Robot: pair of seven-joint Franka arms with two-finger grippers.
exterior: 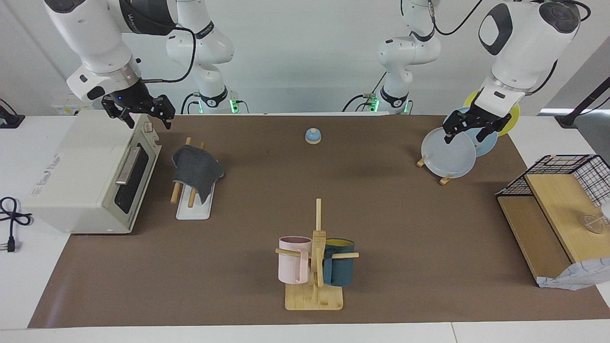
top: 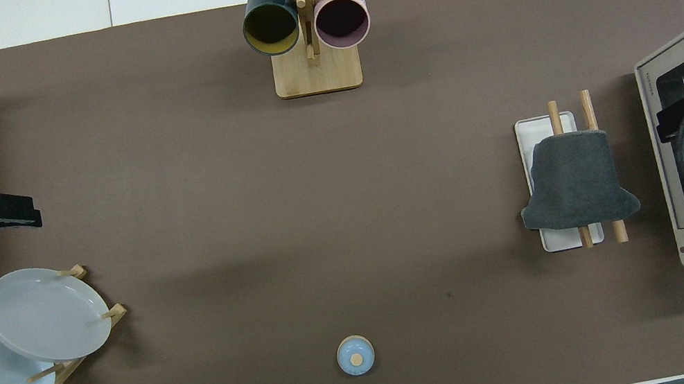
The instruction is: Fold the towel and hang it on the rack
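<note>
The towel point(exterior: 195, 169) hangs draped over the two wooden rods of the rack point(exterior: 193, 212), its dark grey face outward. It covers the middle of the rods. It also shows in the overhead view point(top: 576, 182) on the rack point(top: 542, 128). My right gripper point(exterior: 148, 121) is open and empty, raised over the toaster oven beside the rack, apart from the towel; it also shows in the overhead view point(top: 662, 130). My left gripper point(exterior: 464, 138) is open and empty, raised by the plate stand at the left arm's end; it also shows in the overhead view point(top: 33, 217).
A toaster oven point(exterior: 86, 176) stands beside the rack at the right arm's end. A mug tree point(exterior: 317, 257) with two mugs stands farther out mid-table. A small blue bell point(exterior: 313, 136) sits near the robots. A plate stand with plates point(exterior: 450, 155) and a wooden shelf with wire basket point(exterior: 562, 200) occupy the left arm's end.
</note>
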